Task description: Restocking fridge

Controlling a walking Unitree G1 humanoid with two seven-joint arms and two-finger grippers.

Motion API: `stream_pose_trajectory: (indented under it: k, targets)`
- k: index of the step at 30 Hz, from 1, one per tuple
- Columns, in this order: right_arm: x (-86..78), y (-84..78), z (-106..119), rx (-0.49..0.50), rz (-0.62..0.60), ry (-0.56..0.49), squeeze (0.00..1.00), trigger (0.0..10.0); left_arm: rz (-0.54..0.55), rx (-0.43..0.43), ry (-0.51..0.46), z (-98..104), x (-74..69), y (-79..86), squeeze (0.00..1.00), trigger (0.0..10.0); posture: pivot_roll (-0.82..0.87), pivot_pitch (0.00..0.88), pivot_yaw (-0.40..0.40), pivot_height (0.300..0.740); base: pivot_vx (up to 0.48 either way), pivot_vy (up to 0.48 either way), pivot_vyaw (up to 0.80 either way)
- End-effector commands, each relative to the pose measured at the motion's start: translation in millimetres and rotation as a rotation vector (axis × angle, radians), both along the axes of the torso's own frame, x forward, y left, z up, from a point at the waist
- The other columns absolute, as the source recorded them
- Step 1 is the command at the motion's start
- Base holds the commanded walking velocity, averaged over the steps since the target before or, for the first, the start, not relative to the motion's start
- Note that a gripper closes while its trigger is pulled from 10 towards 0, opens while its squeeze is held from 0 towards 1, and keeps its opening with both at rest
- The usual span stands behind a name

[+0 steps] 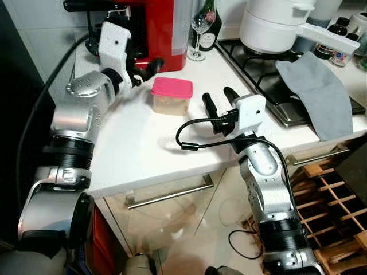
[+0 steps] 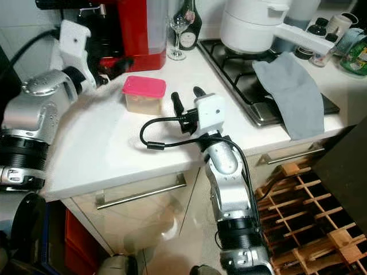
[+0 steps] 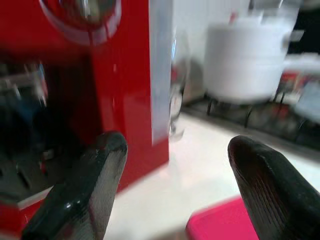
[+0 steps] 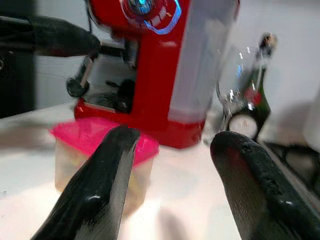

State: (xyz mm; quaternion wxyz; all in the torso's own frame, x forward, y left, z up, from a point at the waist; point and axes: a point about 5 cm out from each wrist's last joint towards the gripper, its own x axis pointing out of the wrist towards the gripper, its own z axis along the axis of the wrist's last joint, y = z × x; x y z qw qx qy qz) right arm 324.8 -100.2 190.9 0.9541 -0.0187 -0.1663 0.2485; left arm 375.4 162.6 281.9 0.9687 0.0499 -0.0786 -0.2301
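While the robot is standing at a white counter, a small clear tub with a pink lid is sitting on it, just in front of a red coffee machine. The right gripper is hovering low over the counter just beside the tub, on its right, with its two black fingers spread apart and holding nothing. In the right wrist view the tub is lying ahead and off to one side of the spread fingers, not between them. The left gripper is reaching toward the foot of the coffee machine, close to the tub's far left corner; its fingers are also apart and empty, with a corner of the pink lid showing between them.

Behind the tub, a wine glass and a dark bottle are standing beside the coffee machine. Further right, a white pot is sitting on a gas hob, and a grey cloth is draped over the hob's front edge. A black cable is looping from the right wrist over the counter. Below the counter are cupboard fronts with metal handles, and a wooden rack is standing on the floor to the right.
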Motion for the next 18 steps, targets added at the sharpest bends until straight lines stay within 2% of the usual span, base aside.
stream_pose_trajectory:
  k: [1, 3, 5, 6, 8, 9, 10, 13, 15, 16, 18]
  targets:
    - [4.5, -7.0, 4, 0.015, 0.032, 0.021, 0.0, 10.0, -0.017, -0.01, -0.019, 7, -4.4, -0.9, 0.0, 10.0, 0.07, 0.0, -0.057, 0.74, 0.0, 0.0, 0.0]
    - [17.0, -23.1, 9, 0.0, 0.117, 0.091, 0.0, 10.0, -0.013, -0.016, -0.03, 11, -8.8, 2.7, 0.0, 10.0, 0.07, 0.0, -0.063, 0.74, 0.0, 0.0, 0.0]
    - [22.4, -31.2, 14, -0.007, 0.17, 0.12, 0.0, 10.0, -0.003, -0.022, -0.04, 15, -12.2, 4.6, 0.0, 10.0, 0.08, 0.0, -0.068, 0.74, 0.0, 0.0, 0.0]
    - [24.4, -34.0, 16, -0.006, 0.187, 0.125, 0.65, 10.0, -0.001, -0.027, -0.046, 17, -13.9, 5.1, 0.0, 10.0, 0.09, 0.0, -0.07, 0.74, 0.0, 0.0, 0.0]
    - [24.4, -34.0, 16, -0.006, 0.187, 0.125, 0.65, 10.0, -0.001, -0.027, -0.046, 17, -13.9, 5.1, 0.0, 10.0, 0.09, 0.0, -0.07, 0.74, 0.0, 0.0, 0.0]
    - [25.7, -36.2, 19, -0.006, 0.227, 0.135, 1.0, 10.0, -0.001, -0.034, -0.058, 19, -15.8, 5.6, 0.0, 10.0, 0.09, 0.0, -0.073, 0.74, 0.0, 0.0, 0.0]
    - [26.9, -38.2, 22, -0.012, 0.276, 0.144, 1.0, 10.0, -0.007, -0.038, -0.077, 21, -18.9, 4.9, 0.0, 10.0, 0.1, 0.0, -0.074, 0.74, 0.0, 0.0, 0.0]
    - [27.5, -38.8, 23, -0.02, 0.32, 0.155, 1.0, 10.0, -0.016, -0.042, -0.092, 21, -21.5, 3.6, 0.0, 10.0, 0.1, 0.0, -0.074, 0.74, 0.0, 0.0, 0.0]
    - [29.6, -37.7, 21, -0.049, 0.418, 0.196, 1.0, 10.0, -0.064, -0.023, -0.13, 16, -28.8, -3.8, 0.0, 10.0, 0.1, 0.0, -0.072, 0.74, 0.0, 0.0, 0.0]
    - [29.6, -37.7, 21, -0.049, 0.418, 0.196, 1.0, 10.0, -0.064, -0.023, -0.13, 16, -28.8, -3.8, 0.0, 10.0, 0.1, 0.0, -0.072, 0.74, 0.0, 0.0, 0.0]
    - [35.0, -37.2, 17, -0.08, 0.463, 0.23, 1.0, 10.0, -0.094, -0.001, -0.144, 3, -36.3, -11.6, 0.0, 10.0, 0.11, 0.0, -0.073, 0.74, 0.0, 0.0, 0.0]
